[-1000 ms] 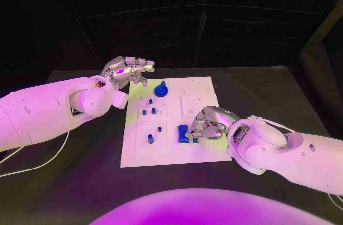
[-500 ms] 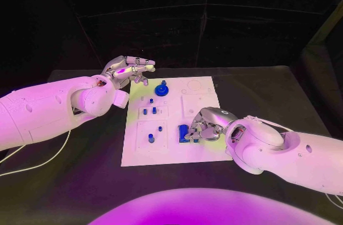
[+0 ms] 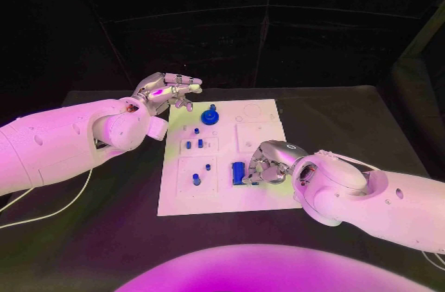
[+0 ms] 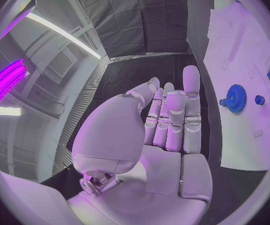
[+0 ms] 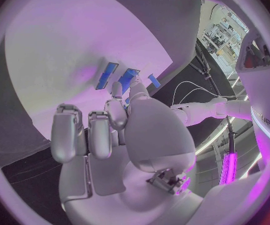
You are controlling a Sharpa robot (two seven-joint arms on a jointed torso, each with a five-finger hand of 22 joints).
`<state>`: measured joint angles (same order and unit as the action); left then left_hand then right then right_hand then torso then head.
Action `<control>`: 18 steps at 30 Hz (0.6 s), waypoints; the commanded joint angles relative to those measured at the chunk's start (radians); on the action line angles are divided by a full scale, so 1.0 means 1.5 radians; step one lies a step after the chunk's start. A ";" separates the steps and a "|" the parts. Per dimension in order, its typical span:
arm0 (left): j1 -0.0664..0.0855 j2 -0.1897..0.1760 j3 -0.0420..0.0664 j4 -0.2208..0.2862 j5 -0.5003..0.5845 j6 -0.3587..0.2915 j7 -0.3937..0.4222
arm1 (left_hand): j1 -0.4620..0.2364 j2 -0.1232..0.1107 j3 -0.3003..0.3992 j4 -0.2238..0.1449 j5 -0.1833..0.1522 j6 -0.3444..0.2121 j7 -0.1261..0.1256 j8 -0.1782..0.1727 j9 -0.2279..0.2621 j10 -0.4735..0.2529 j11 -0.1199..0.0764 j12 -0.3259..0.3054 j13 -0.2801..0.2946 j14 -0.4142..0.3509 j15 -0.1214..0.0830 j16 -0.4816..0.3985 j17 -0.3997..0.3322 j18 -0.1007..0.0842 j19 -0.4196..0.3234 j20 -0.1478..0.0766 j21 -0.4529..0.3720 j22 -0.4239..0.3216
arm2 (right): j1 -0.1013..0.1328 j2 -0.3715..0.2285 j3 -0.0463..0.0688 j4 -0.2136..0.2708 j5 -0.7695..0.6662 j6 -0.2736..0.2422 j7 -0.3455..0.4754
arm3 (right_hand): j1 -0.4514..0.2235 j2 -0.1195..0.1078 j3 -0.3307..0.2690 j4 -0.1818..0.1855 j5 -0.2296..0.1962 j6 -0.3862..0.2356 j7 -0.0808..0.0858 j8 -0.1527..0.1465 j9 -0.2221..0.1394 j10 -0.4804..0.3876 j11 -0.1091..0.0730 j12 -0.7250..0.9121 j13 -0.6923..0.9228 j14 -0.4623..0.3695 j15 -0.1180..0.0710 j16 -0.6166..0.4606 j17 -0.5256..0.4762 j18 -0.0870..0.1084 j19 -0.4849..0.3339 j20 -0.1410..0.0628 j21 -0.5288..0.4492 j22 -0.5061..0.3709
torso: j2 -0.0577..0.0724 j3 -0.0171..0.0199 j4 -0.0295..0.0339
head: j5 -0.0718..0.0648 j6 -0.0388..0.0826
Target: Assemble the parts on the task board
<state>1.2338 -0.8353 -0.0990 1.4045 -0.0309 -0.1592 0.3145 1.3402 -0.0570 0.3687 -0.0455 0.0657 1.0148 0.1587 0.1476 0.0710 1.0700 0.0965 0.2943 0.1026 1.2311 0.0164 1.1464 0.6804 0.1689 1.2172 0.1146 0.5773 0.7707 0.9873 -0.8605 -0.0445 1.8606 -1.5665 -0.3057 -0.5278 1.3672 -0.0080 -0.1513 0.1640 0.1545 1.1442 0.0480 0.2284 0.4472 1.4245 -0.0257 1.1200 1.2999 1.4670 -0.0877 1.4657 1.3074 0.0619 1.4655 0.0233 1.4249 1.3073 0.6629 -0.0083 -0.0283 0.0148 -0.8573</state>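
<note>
The white task board (image 3: 222, 192) lies in the middle of the black table. On it a blue gear (image 3: 209, 117) sits near the far edge, and several small blue pegs (image 3: 194, 143) stand in the left column. My right hand (image 3: 270, 162) rests over the board's right half, and its thumb and a finger are closed beside a blue block (image 3: 238, 172). In the right wrist view the same block (image 5: 127, 78) sits beyond the fingertips (image 5: 116, 88), with a flat blue piece (image 5: 107, 75) beside it. My left hand (image 3: 167, 91) hovers off the board's far left corner, fingers extended, holding nothing.
The left wrist view shows the gear (image 4: 235, 98) and a small peg (image 4: 259, 100) on the board (image 4: 235, 45) beyond my left hand (image 4: 166, 130). Black table surface (image 3: 352, 118) surrounds the board. A white cable (image 3: 56, 208) trails on the table under the left arm.
My right hand has edged slightly forward and its fingers are still closed beside the blue block. The left hand has barely moved.
</note>
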 commanded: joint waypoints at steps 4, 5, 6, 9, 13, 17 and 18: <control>0.001 0.001 0.000 0.000 0.002 0.006 0.003 | -0.002 0.007 0.002 -0.003 -0.002 -0.001 0.001 0.003 -0.001 -0.005 -0.001 0.002 0.000 -0.005 -0.001 -0.003 -0.001 0.009 -0.003 0.000 -0.004 -0.001 | 0.001 0.001 0.000 -0.003 -0.003 -0.013 -0.022 | -0.004 0.009 -0.001 0.000 0.004 0.001 -0.003 0.003 0.001 0.004 -0.003 0.003 0.001 0.048 -0.004 0.004 0.066 -0.006 0.008 -0.004 0.000 0.012 | 0.000 -0.0003 0.0004 | 0.001 -0.001; 0.001 0.001 0.000 0.000 0.002 0.006 0.002 | -0.002 0.007 0.002 -0.003 -0.002 -0.001 0.001 0.003 -0.001 -0.005 -0.001 0.002 0.000 -0.005 -0.001 -0.003 -0.001 0.009 -0.003 0.000 -0.004 -0.001 | 0.001 0.001 0.000 -0.003 -0.003 -0.014 -0.023 | -0.005 0.009 -0.001 0.000 0.004 0.001 -0.003 0.003 0.001 0.004 -0.003 0.003 0.001 0.048 -0.004 0.004 0.066 -0.006 0.008 -0.004 0.000 0.012 | 0.000 -0.0002 0.0001 | 0.001 -0.001; 0.001 0.001 0.000 0.000 0.002 0.006 0.002 | -0.002 0.007 0.002 -0.003 -0.002 -0.001 0.001 0.003 -0.001 -0.005 -0.001 0.002 0.000 -0.005 -0.001 -0.003 -0.001 0.009 -0.003 0.000 -0.004 -0.001 | 0.001 0.002 0.000 -0.003 -0.002 -0.015 -0.024 | -0.006 0.010 -0.002 0.000 0.004 0.000 -0.003 0.003 0.001 0.004 -0.003 0.003 0.001 0.048 -0.004 0.004 0.066 -0.006 0.008 -0.004 0.000 0.012 | 0.000 -0.0002 0.0001 | 0.001 -0.001; 0.001 0.001 0.000 0.000 0.002 0.006 0.002 | -0.002 0.007 0.002 -0.003 -0.002 -0.001 0.001 0.003 -0.001 -0.005 -0.001 0.002 0.000 -0.005 -0.001 -0.003 -0.001 0.009 -0.003 0.000 -0.004 -0.001 | 0.001 0.002 0.000 -0.005 -0.001 -0.015 -0.024 | -0.006 0.011 -0.003 0.001 0.005 0.000 -0.003 0.004 0.002 0.004 -0.003 0.004 0.001 0.048 -0.004 0.004 0.066 -0.006 0.008 -0.004 0.000 0.012 | 0.000 0.0001 -0.0006 | 0.001 -0.001; 0.001 0.001 0.000 0.000 0.002 0.006 0.002 | -0.002 0.007 0.002 -0.003 -0.002 -0.001 0.001 0.003 -0.001 -0.005 -0.001 0.002 0.000 -0.005 -0.001 -0.003 -0.001 0.009 -0.003 0.000 -0.004 -0.001 | 0.001 0.000 0.000 -0.004 0.004 -0.012 -0.022 | -0.008 0.011 -0.004 0.002 0.005 0.000 -0.003 0.004 0.002 0.004 -0.003 0.002 0.001 0.048 -0.004 0.003 0.065 -0.006 0.008 -0.004 0.000 0.012 | 0.000 0.0000 -0.0003 | 0.002 -0.001; 0.001 0.000 0.000 0.000 0.002 0.006 0.002 | -0.002 0.007 0.002 -0.003 -0.002 -0.001 0.001 0.003 -0.001 -0.005 -0.001 0.002 0.000 -0.005 -0.001 -0.003 -0.001 0.009 -0.003 0.000 -0.004 -0.001 | 0.001 -0.008 0.000 0.001 0.025 -0.015 0.003 | -0.014 0.007 -0.013 0.004 0.005 -0.003 -0.002 0.004 0.002 0.002 -0.002 -0.003 -0.002 0.047 -0.003 0.002 0.063 -0.005 0.007 -0.004 -0.002 0.009 | 0.000 0.0003 -0.0008 | 0.003 0.000; 0.001 0.000 0.000 0.000 0.002 0.006 0.002 | -0.002 0.007 0.002 -0.003 -0.002 -0.001 0.001 0.003 -0.001 -0.005 -0.001 0.002 0.000 -0.005 -0.001 -0.003 -0.001 0.009 -0.003 0.000 -0.004 -0.001 | 0.001 -0.010 0.000 0.002 0.031 -0.018 0.010 | -0.016 0.006 -0.015 0.005 0.006 -0.005 -0.001 0.003 0.002 0.001 -0.001 -0.006 -0.004 0.047 -0.003 0.001 0.062 -0.005 0.006 -0.004 -0.003 0.007 | -0.001 0.0003 -0.0005 | 0.003 0.000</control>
<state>1.2338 -0.8351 -0.0993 1.4038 -0.0309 -0.1592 0.3144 1.3402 -0.0570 0.3687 -0.0455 0.0657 1.0148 0.1587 0.1476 0.0711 1.0701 0.0965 0.2943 0.1026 1.2311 0.0164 1.1464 0.6805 0.1689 1.2172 0.1145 0.5773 0.7707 0.9873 -0.8729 -0.0444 1.8581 -1.5527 -0.3153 -0.5496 1.3575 0.0029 -0.1681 0.1698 0.1585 1.1442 0.0480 0.2285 0.4491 1.4258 -0.0271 1.1182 1.2993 1.4670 -0.0877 1.4657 1.3073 0.0620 1.4654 0.0233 1.4249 1.3080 0.6627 -0.0082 -0.0289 0.0183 -0.8581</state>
